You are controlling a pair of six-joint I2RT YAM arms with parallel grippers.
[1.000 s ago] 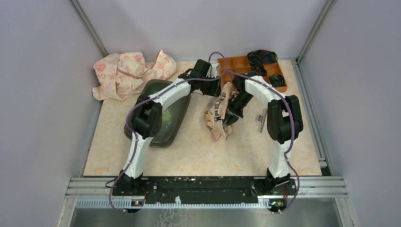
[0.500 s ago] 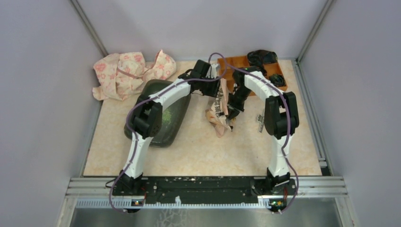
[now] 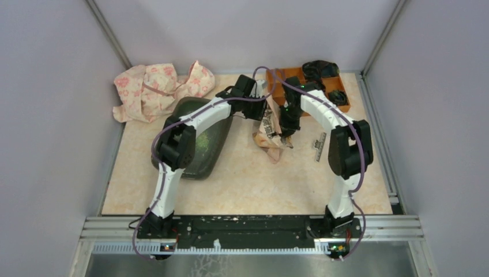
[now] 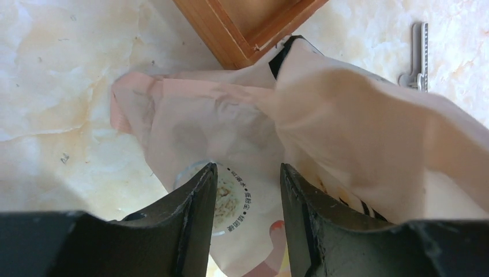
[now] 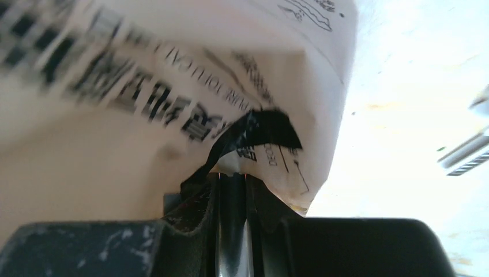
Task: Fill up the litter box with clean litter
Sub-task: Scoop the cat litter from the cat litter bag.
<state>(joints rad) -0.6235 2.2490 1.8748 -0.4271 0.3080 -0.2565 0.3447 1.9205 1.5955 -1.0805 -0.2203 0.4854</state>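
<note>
Tabletop [image 3: 248, 184]; litter box [image 3: 209, 149] axis near-left to far-right; right fingers [image 5: 193, 209] pinch dark scoop in bag [image 5: 144, 144]

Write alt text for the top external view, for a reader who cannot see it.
Two white robot arms reach to a crumpled peach bag in the middle, and the right hand grips a dark scoop in it. A dark litter box lies at the left, partly under the left arm. An orange tray stands at the back right, a pink cloth at the back left.
</note>
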